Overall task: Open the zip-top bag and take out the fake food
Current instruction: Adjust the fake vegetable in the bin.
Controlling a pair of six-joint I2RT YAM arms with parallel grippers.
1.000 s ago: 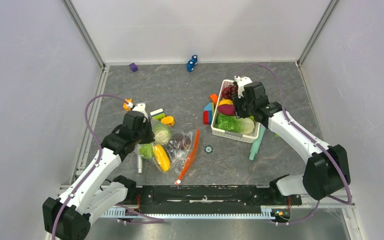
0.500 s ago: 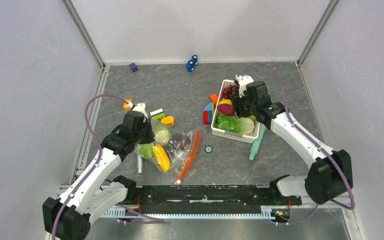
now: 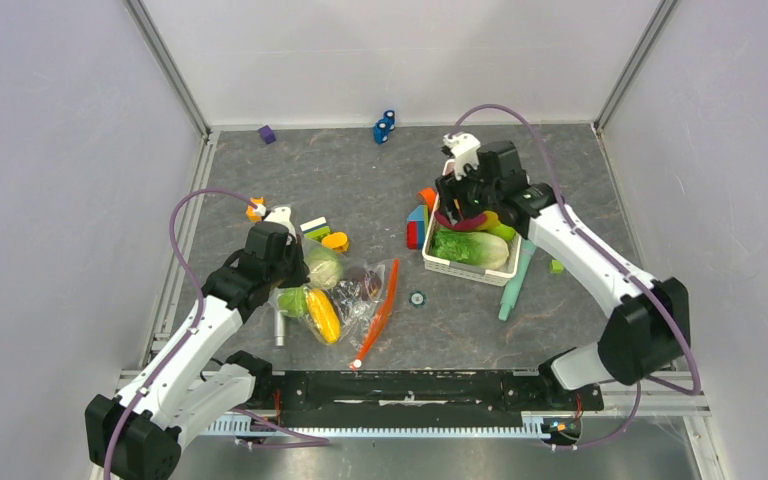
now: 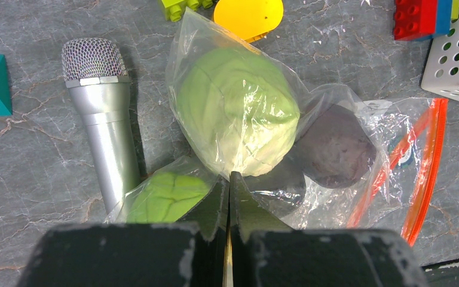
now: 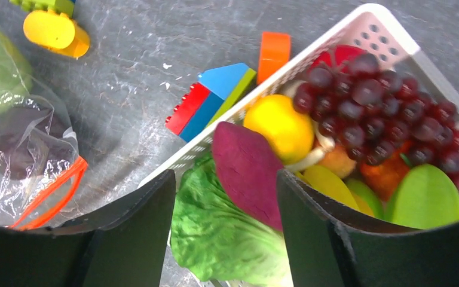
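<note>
Toward the counter's near-left corner, the left hand (image 4: 229, 179) is pinched shut on a fold of the zip-top bag (image 3: 370, 295). The bag lies flat beside a microphone (image 4: 104, 119) with the cabbage (image 4: 236, 113), green fruit (image 4: 164, 197), corn cob (image 3: 322, 315) and eggplant (image 4: 334, 146) inside. Farther back, right of centre, the right hand (image 5: 226, 179) hangs with fingers spread wide, gripping nothing, over the white basket (image 3: 460, 268), where the magenta sweet potato (image 5: 248, 173) lies on lettuce (image 5: 215, 239) beside grapes (image 5: 382, 113).
</note>
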